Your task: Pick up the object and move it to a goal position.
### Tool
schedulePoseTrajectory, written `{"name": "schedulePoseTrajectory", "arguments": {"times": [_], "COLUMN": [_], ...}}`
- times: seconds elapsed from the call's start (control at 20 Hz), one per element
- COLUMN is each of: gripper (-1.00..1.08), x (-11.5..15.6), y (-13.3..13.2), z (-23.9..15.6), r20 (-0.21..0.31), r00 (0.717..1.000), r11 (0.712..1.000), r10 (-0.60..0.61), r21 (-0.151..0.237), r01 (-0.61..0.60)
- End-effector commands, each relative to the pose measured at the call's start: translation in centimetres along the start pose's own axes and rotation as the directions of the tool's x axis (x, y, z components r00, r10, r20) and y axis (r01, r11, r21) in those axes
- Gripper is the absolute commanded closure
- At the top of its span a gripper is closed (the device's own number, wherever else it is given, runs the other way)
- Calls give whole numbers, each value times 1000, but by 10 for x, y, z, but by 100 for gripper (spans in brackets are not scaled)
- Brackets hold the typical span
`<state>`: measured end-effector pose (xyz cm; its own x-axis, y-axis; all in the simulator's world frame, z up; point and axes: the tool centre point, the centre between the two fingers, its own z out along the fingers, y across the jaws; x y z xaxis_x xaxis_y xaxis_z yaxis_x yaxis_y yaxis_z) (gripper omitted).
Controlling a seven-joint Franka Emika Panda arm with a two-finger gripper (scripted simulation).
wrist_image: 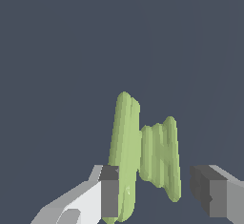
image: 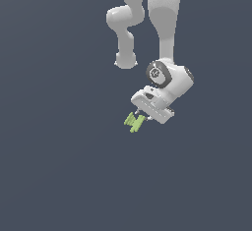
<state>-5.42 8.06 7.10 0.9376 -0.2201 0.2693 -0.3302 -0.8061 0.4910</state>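
Arm: white Franka, reaching down from the top of the exterior frame, wrist bent toward the lower centre.
Gripper (image: 139, 116): just right of frame centre in the exterior view, tilted, fingertips aimed down and to the left.
Object (image: 134, 122): light-green H-like piece, just below and left of the gripper body in the exterior view, right at the fingertips.
Object in the wrist view (wrist_image: 143, 156): lower centre of the frame, between the two dark pads.
Long axis: bars running up the wrist frame, roughly along the fingers' reach, leaning a little; crosspiece joining them sideways, across the gap.
Jaws: spread apart, not clamped. One pad (wrist_image: 109, 192) touching or nearly touching the taller bar; other pad (wrist_image: 209, 189) well clear of the shorter bar.
Offset: object nearer the one pad than the other, so off-centre in the gap.
Nearer arm: only one arm, already at the object.
Table: plain dark surface (image: 59, 176), no edge visible; contact or lift of the object not readable.
Step in hand, as a judgement: pre-grasp, closing across both bars likely next.
Risk, as a judgement: uneven closing may nudge or twist the piece.
Goal position: no marker visible.
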Motion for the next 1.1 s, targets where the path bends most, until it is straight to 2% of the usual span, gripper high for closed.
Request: {"name": "schedulePoseTrajectory", "arguments": {"times": [0.0, 0.55, 1.05], "gripper": [-20, -20, -20], "x": [-5, -23, -29], "y": [-5, -22, -28], "z": [0, 0, 0], "r20": [-30, -150, -197], "r00": [999, 986, 976], "r11": [1000, 996, 994], "r10": [16, 71, 90], "r21": [-15, -45, -47], "r01": [-17, -79, -101]}}
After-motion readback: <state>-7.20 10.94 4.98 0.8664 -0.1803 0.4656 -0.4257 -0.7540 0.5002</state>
